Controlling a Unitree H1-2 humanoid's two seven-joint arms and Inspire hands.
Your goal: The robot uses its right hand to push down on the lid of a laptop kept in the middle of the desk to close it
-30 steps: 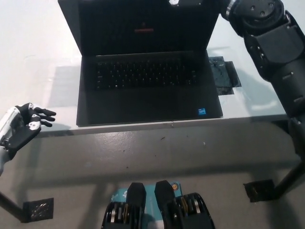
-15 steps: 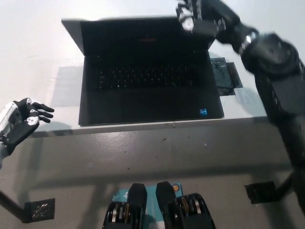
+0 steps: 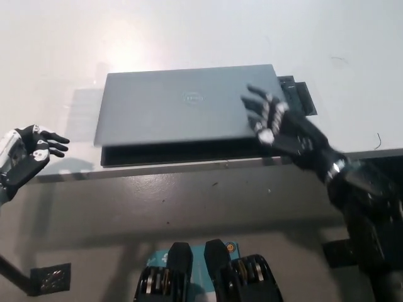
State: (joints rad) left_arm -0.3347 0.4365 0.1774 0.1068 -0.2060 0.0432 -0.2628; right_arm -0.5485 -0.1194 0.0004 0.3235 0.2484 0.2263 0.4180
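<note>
Under the right robot hand (image 3: 272, 121), the laptop (image 3: 182, 113) lies nearly closed.

Grey laptop lid (image 3: 182, 104), white desk (image 3: 189, 31), black right hand (image 3: 277, 126)

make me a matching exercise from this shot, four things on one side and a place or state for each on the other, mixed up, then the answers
Things:
1. laptop lid
2. right hand
3. left hand
4. dark flat object

Places or states:
A. at the desk's left front edge, fingers half curled, holding nothing
B. grey, lowered almost flat over the base, a thin gap at the front
C. on the desk just beyond the laptop's right side
D. black, fingers spread on the lid's right front part

Pairs: 1-B, 2-D, 3-A, 4-C
</note>
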